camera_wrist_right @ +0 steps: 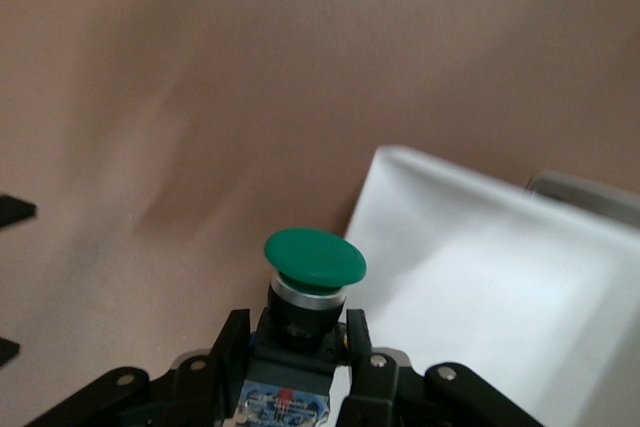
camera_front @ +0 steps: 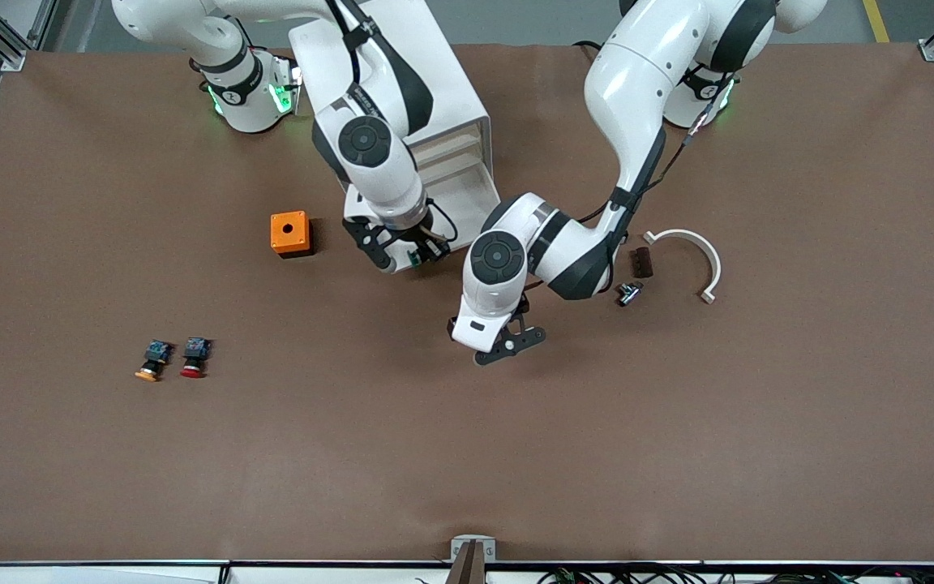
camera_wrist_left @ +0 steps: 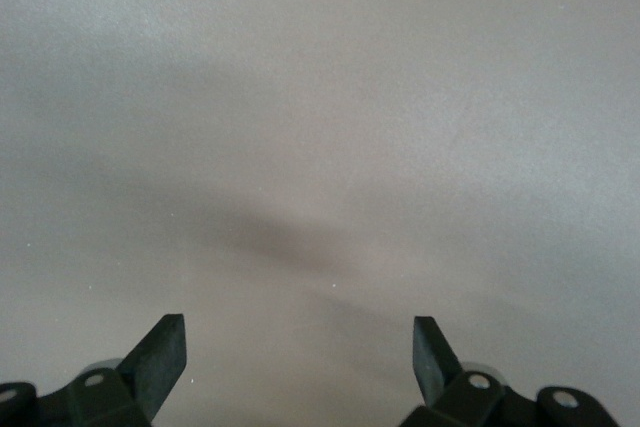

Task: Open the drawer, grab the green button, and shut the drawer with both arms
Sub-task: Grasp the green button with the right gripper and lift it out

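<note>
The white cabinet stands near the robots' bases. Its drawer is pulled out toward the front camera and also shows in the right wrist view. My right gripper is just beside the drawer's front edge, over the table. It is shut on the green-capped button, holding it by its black body; a bit of green shows in the front view. My left gripper is open and empty over bare table, nearer the front camera than the drawer, with its fingers wide apart.
An orange box sits beside the right gripper. A yellow-capped button and a red-capped button lie toward the right arm's end. A white curved piece, a dark block and a small metal part lie toward the left arm's end.
</note>
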You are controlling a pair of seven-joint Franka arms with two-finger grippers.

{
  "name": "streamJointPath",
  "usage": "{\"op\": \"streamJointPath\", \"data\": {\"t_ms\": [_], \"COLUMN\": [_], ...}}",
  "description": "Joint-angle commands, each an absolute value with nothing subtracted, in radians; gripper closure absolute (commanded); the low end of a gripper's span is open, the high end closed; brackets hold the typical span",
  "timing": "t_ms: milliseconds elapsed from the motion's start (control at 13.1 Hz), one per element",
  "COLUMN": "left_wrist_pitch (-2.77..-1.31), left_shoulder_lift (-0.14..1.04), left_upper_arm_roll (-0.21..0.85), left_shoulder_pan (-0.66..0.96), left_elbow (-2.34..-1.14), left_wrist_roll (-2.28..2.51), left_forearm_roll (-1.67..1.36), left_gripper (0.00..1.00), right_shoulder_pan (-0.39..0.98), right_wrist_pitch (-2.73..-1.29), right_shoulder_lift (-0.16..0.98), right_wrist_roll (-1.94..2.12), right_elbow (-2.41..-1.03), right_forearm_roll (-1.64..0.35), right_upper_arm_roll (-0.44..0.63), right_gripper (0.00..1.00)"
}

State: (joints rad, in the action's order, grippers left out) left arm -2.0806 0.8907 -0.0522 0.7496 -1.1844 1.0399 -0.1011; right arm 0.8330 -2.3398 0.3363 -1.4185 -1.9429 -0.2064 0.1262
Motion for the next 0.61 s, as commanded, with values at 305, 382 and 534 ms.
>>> {"op": "streamJointPath", "data": {"t_ms": [305, 382, 534], "left_wrist_pitch": [-2.092, -2.092, -2.092], "left_shoulder_lift": [0.874, 0.876, 0.876], "left_upper_arm_roll": [0.047, 0.063, 0.083], "left_shoulder_pan": [0.746, 0.749, 0.752], "left_elbow": [-1.224, -1.226, -1.239], "left_wrist_roll": [1.029, 1.028, 1.028], "left_forearm_roll": [-0.100, -0.100, -0.100], "left_gripper": [0.00, 0.00, 0.00], "right_shoulder_pan": [0.579, 0.528, 0.435], "right_wrist_pitch": [-2.241, -2.241, -2.243], "right_shoulder_lift": [0.325, 0.325, 0.333], "right_wrist_roll": [-0.964, -0.865, -0.687], "right_elbow": [-1.872, -1.868, -1.855], "right_forearm_roll": [-0.100, -0.100, -0.101], "right_upper_arm_roll": [0.127, 0.127, 0.127], "right_gripper": [1.00, 1.00, 1.00]}}
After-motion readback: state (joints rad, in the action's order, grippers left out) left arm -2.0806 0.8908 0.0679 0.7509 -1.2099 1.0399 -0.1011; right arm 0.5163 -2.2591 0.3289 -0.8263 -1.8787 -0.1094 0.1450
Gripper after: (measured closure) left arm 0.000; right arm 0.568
